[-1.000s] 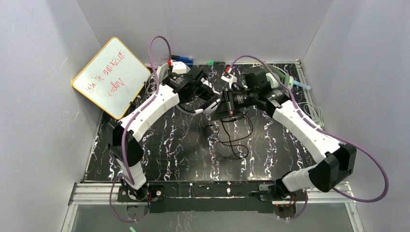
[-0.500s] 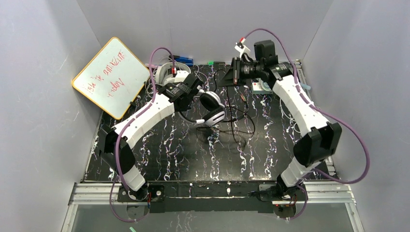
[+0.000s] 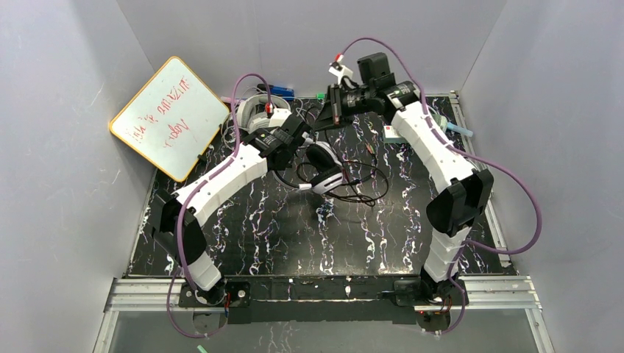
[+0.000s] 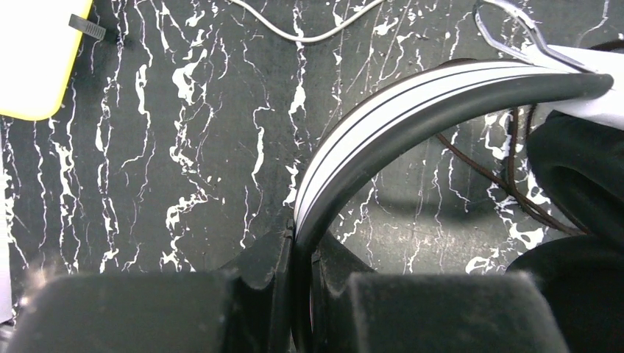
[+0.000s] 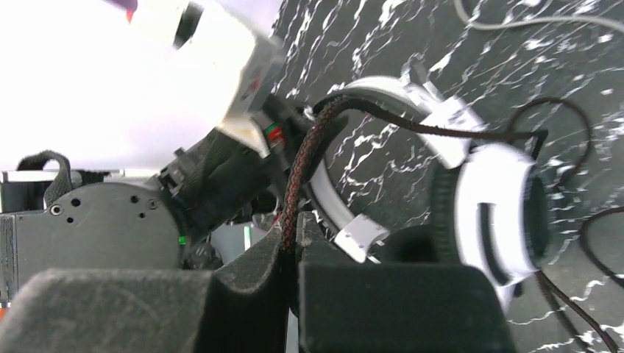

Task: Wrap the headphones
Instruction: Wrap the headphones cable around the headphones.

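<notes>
The black-and-white headphones (image 3: 322,166) hang just above the black marbled table (image 3: 279,220) at mid-back. My left gripper (image 3: 297,144) is shut on their striped headband (image 4: 412,110), the fingertips pinching it (image 4: 302,246). My right gripper (image 3: 328,118) is raised just behind the headset and shut on its braided black cable (image 5: 298,176), which runs up from the ear cup to the jaws (image 5: 291,246). The rest of the cable lies in loops (image 3: 360,187) beside the ear cup (image 5: 500,213). The light grey/white headset (image 3: 252,110) lies at the back left. The mint-green headset is hidden behind the right arm.
A whiteboard (image 3: 169,118) leans against the left wall, its yellow edge in the left wrist view (image 4: 37,59). Markers (image 3: 279,92) lie along the back edge. A small pale box (image 3: 394,132) sits under the right arm. Grey walls close in three sides.
My right arm has risen and swung back and left, carrying the cable up behind the headset. The cable loops have drawn in beside the ear cup. My left gripper has kept hold of the headband.
</notes>
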`<move>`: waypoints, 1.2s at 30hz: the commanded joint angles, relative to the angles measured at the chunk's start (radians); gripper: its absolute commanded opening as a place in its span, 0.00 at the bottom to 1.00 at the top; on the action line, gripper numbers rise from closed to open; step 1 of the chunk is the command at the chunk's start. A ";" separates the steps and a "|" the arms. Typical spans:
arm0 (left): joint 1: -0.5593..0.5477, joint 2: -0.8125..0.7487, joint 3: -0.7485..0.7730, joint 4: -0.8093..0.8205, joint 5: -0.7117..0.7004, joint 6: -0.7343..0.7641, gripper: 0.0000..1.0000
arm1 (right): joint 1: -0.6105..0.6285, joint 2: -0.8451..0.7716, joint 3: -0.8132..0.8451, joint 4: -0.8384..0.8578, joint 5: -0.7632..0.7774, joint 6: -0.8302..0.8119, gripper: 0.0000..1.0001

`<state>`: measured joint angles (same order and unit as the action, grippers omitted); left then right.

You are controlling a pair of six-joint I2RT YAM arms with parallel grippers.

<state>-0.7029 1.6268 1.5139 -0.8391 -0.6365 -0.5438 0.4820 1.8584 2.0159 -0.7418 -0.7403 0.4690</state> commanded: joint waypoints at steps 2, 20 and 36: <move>0.008 0.033 0.074 -0.041 -0.066 -0.078 0.00 | 0.096 -0.123 -0.083 0.018 -0.005 0.014 0.06; 0.182 0.115 0.229 -0.038 0.163 -0.304 0.00 | 0.255 -0.317 -0.439 0.197 0.046 0.155 0.04; 0.307 0.052 0.388 -0.047 0.333 -0.249 0.00 | 0.240 -0.544 -1.018 0.593 0.139 0.295 0.14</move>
<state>-0.4206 1.7596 1.8626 -0.9333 -0.3382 -0.7738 0.7387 1.3735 1.1088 -0.3183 -0.5896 0.6930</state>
